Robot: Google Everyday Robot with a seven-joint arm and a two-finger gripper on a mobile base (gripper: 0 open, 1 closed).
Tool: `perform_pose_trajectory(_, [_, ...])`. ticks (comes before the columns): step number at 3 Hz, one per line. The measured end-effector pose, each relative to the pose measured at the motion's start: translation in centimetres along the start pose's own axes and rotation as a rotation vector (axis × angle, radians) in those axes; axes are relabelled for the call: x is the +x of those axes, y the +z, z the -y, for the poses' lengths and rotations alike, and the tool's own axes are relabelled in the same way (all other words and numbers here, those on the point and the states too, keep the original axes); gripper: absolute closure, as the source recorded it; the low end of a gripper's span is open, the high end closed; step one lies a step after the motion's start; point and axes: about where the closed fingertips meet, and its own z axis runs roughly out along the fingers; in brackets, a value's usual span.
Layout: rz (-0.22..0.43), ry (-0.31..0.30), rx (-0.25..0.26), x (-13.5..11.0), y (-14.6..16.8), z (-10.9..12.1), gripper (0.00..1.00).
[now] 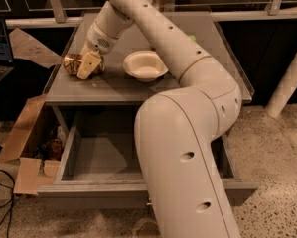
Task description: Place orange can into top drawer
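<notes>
The orange can (70,63) lies on its side near the left edge of the grey tabletop (113,86). My gripper (84,68) is down at the can, with its fingers astride it, low over the tabletop. The gripper covers part of the can. The top drawer (93,188) stands pulled out below the tabletop, its grey inside showing on the left. My arm (187,148) hides the drawer's middle and right.
A cream round bowl (145,66) sits on the tabletop just right of the gripper. A bit of green bag (191,37) shows behind my arm. An open cardboard box (26,148) stands on the floor left of the drawer. A white post (289,83) is at the right.
</notes>
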Motion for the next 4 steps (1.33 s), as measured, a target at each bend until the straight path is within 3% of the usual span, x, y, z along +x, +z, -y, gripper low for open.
perform_pose_trajectory(1, [0.0, 0.0, 0.0, 0.0, 0.01, 0.0, 0.9])
perform_pose_trajectory(2, [0.0, 0.0, 0.0, 0.0, 0.01, 0.0, 1.0])
perform_pose_trajectory(4, [0.001, -0.017, -0.017, -0.25, 0.23, -0.19, 1.0])
